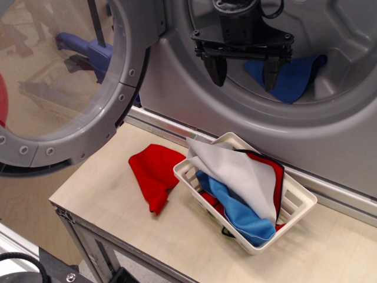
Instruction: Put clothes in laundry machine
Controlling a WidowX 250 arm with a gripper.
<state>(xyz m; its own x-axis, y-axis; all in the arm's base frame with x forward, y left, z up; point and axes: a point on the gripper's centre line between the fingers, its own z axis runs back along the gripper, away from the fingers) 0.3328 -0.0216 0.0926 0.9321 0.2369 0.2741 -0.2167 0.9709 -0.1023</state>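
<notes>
The grey laundry machine point(330, 127) fills the back, its round bolt-rimmed door point(126, 88) swung open to the left. A blue cloth point(294, 76) lies inside the drum mouth. My black gripper point(244, 72) hangs in the drum mouth with its two fingers spread wide apart and nothing between them; the blue cloth lies just behind and right of it. A red cloth point(154, 174) lies on the wooden table. In the white lattice basket point(297, 206) lie a light grey cloth point(238, 171), a bright blue cloth point(241, 212) and a red cloth point(275, 186).
The light wooden table point(118, 206) ends at a front edge at lower left. The open door overhangs the table's left side. A metal rail point(336, 191) runs along the washer's base behind the basket.
</notes>
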